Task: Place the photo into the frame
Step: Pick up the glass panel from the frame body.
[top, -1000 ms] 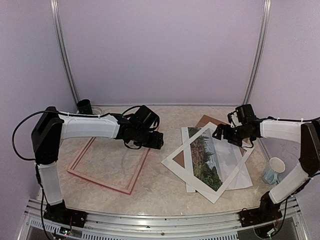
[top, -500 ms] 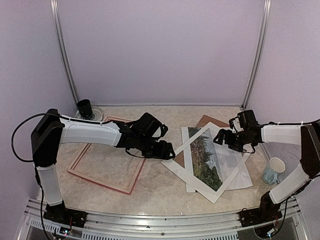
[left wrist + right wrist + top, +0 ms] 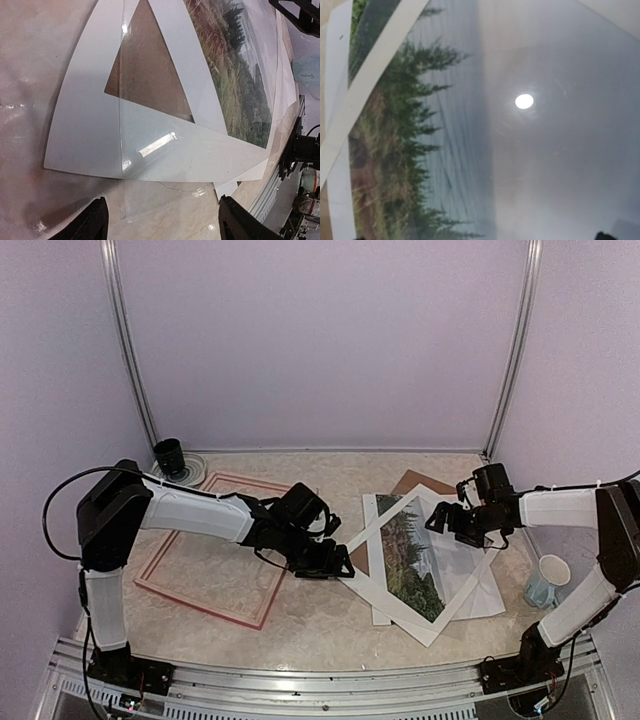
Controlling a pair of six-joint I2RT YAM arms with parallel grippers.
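**Left gripper**: the jaws stand wide apart and hold nothing. The gripper hovers low at the outer corner of the white mat, which lies just ahead of its fingertips. This position probably gives access to the stack from its edge, where a layer can be lifted or slid.

**Right gripper**: the jaws are fully spread, with nothing between them. It hangs directly over the photo, above the pale sky area, and is likely placed there to steady the stack.

**Task items:** the photo lies flat beneath the right gripper, ahead and to the right of the left gripper. The mat crosses over it at an angle. The frame lies behind the left gripper, apart from the stack, and the photo is not yet in it.

**View differences:**
- **Left wrist view:** shows a clear sheet lying over part of the mat and overhanging its near edge, close to the fingertips. The overhead view barely shows this sheet.
- **Overhead view:** it alone shows the frame, and a brown board projecting beyond the right gripper.
- **Right wrist view:** shows mostly the print surface with a lamp reflection. Its own fingers are almost out of the picture.
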